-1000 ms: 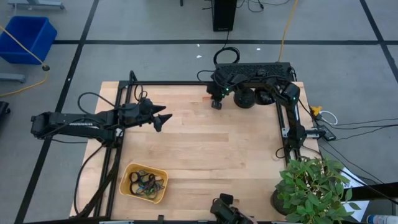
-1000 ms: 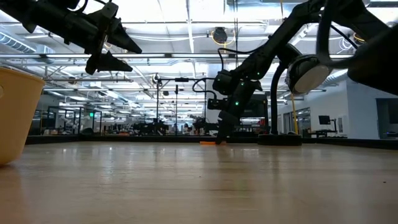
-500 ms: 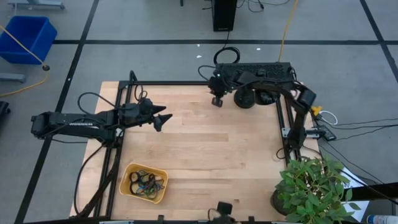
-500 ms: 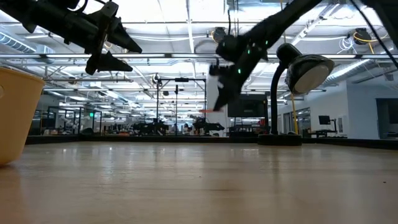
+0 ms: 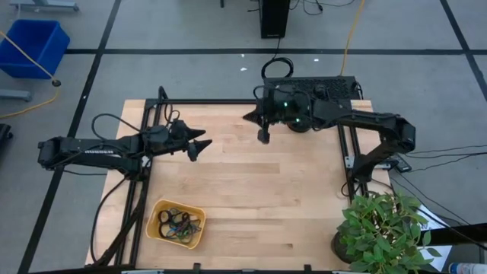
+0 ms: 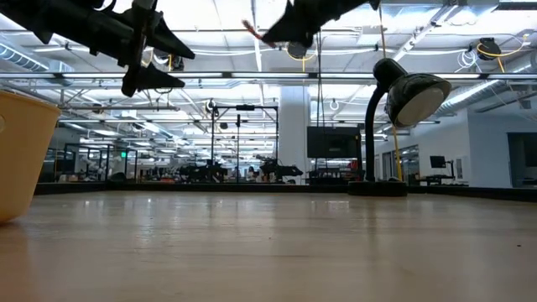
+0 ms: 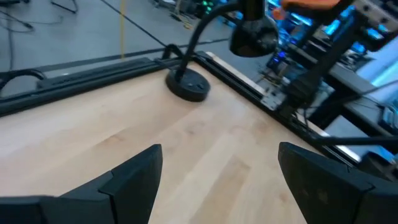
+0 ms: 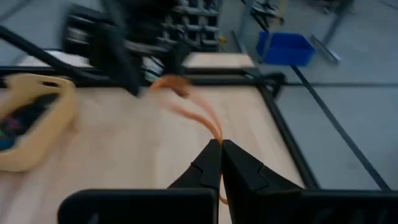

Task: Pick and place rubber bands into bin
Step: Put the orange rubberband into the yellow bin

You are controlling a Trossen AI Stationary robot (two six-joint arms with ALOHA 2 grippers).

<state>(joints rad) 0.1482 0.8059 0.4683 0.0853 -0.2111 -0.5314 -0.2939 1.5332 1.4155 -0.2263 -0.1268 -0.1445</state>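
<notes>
Rubber band (image 8: 186,109), orange, hangs pinched in your right gripper (image 8: 221,149), raised off the table. Carry step: the bin (image 5: 176,223) sits well apart, so bring the band to the left gripper for a hand-over. Left gripper (image 5: 198,144) waits, spread wide.

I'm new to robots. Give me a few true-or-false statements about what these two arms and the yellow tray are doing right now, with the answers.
1. The right claw is shut on an orange band. True.
2. The left claw holds a band. False: it is open and holds nothing.
3. The bin already has bands in it. True.
4. The right claw rests on the table. False: the low view shows it lifted well above the wood.
5. The bin sits under the right claw. False: it sits at the table's near left corner, far from that claw.
</notes>
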